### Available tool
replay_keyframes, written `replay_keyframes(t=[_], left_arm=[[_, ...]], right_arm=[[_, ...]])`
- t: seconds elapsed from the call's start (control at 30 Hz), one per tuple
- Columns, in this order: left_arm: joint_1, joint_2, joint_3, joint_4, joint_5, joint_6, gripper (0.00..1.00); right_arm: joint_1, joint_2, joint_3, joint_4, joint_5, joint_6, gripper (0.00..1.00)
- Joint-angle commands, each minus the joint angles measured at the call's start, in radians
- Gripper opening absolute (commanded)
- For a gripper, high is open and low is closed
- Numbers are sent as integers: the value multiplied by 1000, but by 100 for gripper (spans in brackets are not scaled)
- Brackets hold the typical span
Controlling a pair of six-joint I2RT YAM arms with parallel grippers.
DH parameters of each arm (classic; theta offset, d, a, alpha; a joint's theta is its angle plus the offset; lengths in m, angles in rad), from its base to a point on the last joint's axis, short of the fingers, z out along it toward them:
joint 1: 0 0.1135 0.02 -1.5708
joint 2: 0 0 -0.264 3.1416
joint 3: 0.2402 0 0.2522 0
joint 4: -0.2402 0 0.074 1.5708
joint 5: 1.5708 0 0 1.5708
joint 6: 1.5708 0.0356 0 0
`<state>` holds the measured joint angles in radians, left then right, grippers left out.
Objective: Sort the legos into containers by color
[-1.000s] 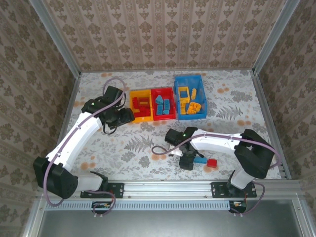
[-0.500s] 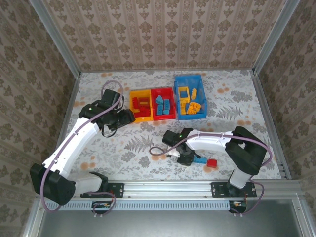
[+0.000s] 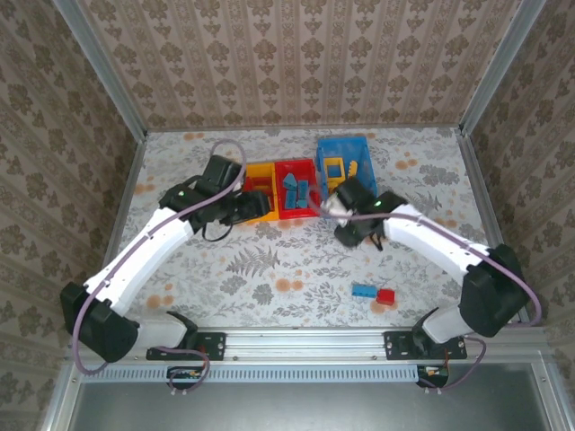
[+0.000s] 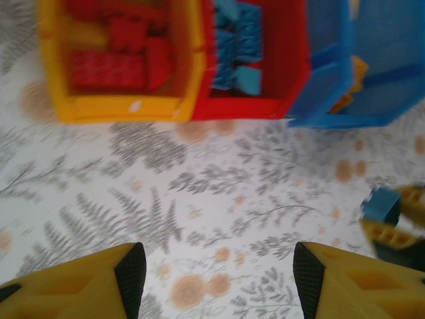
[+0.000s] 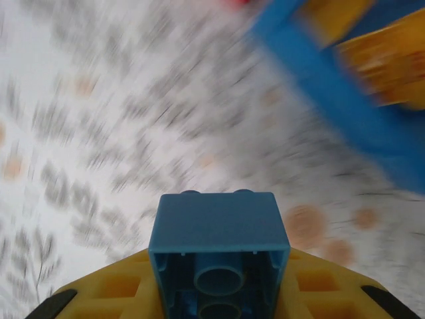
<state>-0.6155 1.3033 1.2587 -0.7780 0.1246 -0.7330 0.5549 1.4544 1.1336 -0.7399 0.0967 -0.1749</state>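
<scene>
Right wrist view: your right gripper (image 5: 222,299) clamps a glossy blue brick (image 5: 219,229), studs up and hollow end facing the lens, with the blue bin (image 5: 332,86) at 1 o'clock. Your left gripper (image 4: 216,272) hangs empty, its fingers (image 4: 129,272) spread above the floral tabletop (image 4: 219,199), with the yellow bin (image 4: 119,109) of red bricks (image 4: 113,66) at 11 o'clock.

The right arm (image 3: 422,235) has swung up from the near edge of the table (image 3: 269,269) to just in front of the blue bin (image 3: 344,141). Its right gripper (image 5: 219,292), spread wide a second ago, is now clamped on a blue brick (image 5: 219,229). The left gripper (image 4: 219,269) has slid a little rightward, toward the front of the yellow bin (image 4: 119,109).
</scene>
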Motion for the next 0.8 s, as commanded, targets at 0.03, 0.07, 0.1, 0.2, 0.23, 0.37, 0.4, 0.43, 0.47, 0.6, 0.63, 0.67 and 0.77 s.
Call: replay_keyframes(t=[0.03, 0.07, 0.1, 0.2, 0.23, 0.37, 0.4, 0.43, 0.47, 0.6, 0.63, 0.67, 0.77], left_arm=[[-59, 87, 97, 117, 45, 80, 63], [-70, 107, 118, 126, 52, 89, 63], [-85, 132, 144, 134, 56, 103, 63], [-118, 204, 215, 143, 58, 136, 63], [-123, 222, 230, 146, 56, 139, 63], [-130, 276, 264, 171, 69, 142, 62], [-130, 285, 271, 169, 69, 145, 62], [-131, 289, 275, 169, 70, 147, 62], [-130, 293, 279, 168, 69, 152, 62], [-127, 297, 280, 166, 77, 158, 62], [-127, 294, 277, 165, 79, 156, 62], [-128, 294, 273, 167, 83, 155, 62], [-128, 292, 265, 173, 89, 154, 62]], right_arm=[[-105, 52, 106, 75, -47, 157, 28], [-124, 77, 138, 85, -39, 182, 28], [-142, 113, 178, 93, -32, 212, 28], [-186, 237, 312, 91, -23, 293, 27], [-193, 277, 354, 83, -12, 310, 26], [-212, 470, 558, 14, 82, 387, 27], [-215, 514, 605, -5, 104, 408, 26], [-217, 549, 644, -24, 123, 426, 27], [-218, 591, 696, -49, 146, 443, 27], [-219, 712, 846, -134, 214, 474, 27], [-220, 734, 869, -157, 225, 486, 27], [-220, 758, 894, -180, 231, 496, 27], [-220, 805, 919, -204, 221, 516, 31]])
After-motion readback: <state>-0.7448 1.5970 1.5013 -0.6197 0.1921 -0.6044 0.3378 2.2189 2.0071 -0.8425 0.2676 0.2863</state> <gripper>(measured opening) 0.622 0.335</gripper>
